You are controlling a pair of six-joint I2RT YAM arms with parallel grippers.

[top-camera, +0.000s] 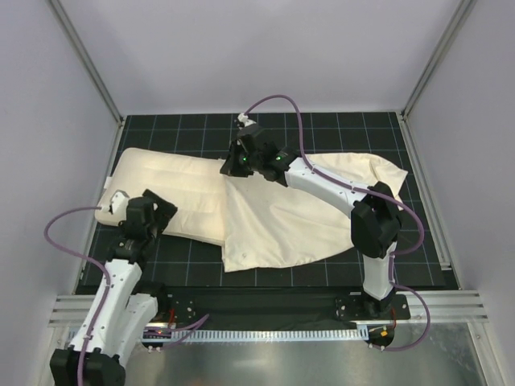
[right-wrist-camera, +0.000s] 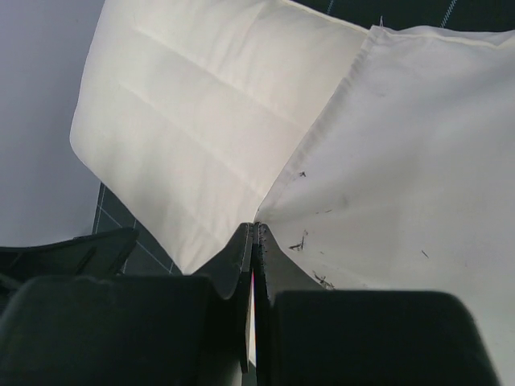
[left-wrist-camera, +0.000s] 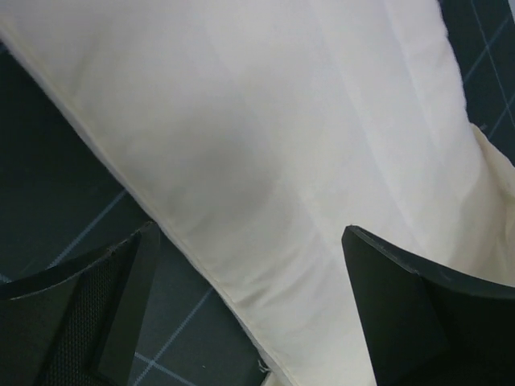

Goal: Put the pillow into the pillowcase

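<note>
The plump cream pillow lies on the left half of the mat, and its right end goes under the limp, wrinkled pillowcase spread to the right. My left gripper hovers at the middle of the pillow's near edge. In the left wrist view the left gripper stands wide open, straddling the pillow along its seamed edge without pinching it. My right gripper is at the pillowcase's left edge. In the right wrist view the right gripper is shut on the hem of the pillowcase, with the pillow beside it.
Everything rests on a black gridded mat enclosed by white walls and metal corner posts. Purple cables loop off both arms. The right arm's elbow stands over the pillowcase's right part.
</note>
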